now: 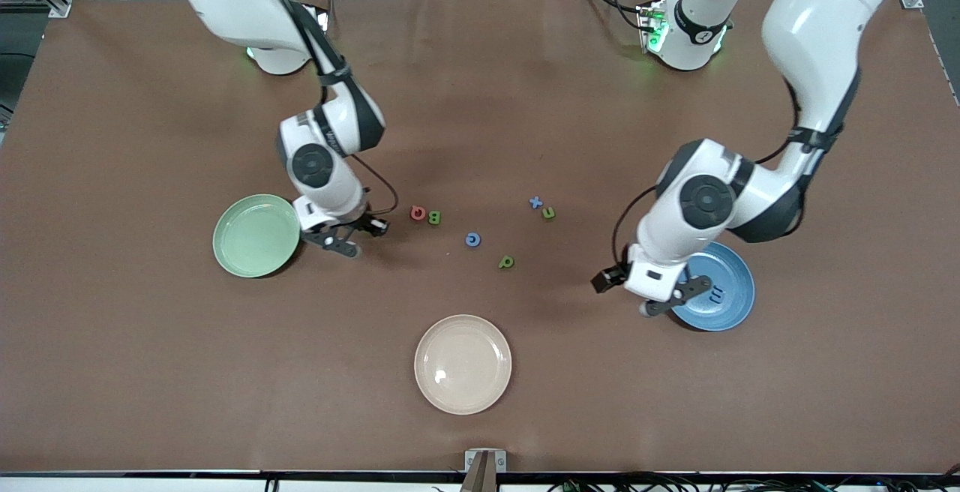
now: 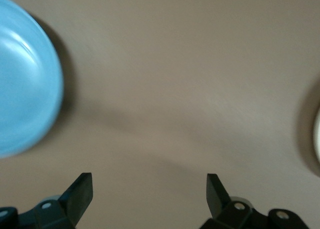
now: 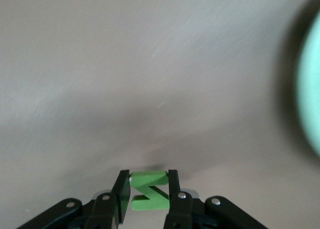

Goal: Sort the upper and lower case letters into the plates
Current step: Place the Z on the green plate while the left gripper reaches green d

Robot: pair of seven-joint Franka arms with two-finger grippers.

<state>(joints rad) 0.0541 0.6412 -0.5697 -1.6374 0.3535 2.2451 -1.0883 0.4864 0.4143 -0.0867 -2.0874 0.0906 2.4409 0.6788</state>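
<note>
The right gripper (image 3: 145, 191) pinched a green letter (image 3: 148, 191) (Z-shaped) beside the pale green plate (image 1: 256, 235), while the left gripper (image 2: 149, 194) hung wide open and empty by the blue plate (image 1: 726, 308).

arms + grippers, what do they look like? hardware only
Both arms have glossy white shells with dark grey joint bands and round dark caps at the wrist. A black cable runs along each. The left gripper and right gripper are black, with two short fingers. Green lights glow at the bases.
</note>
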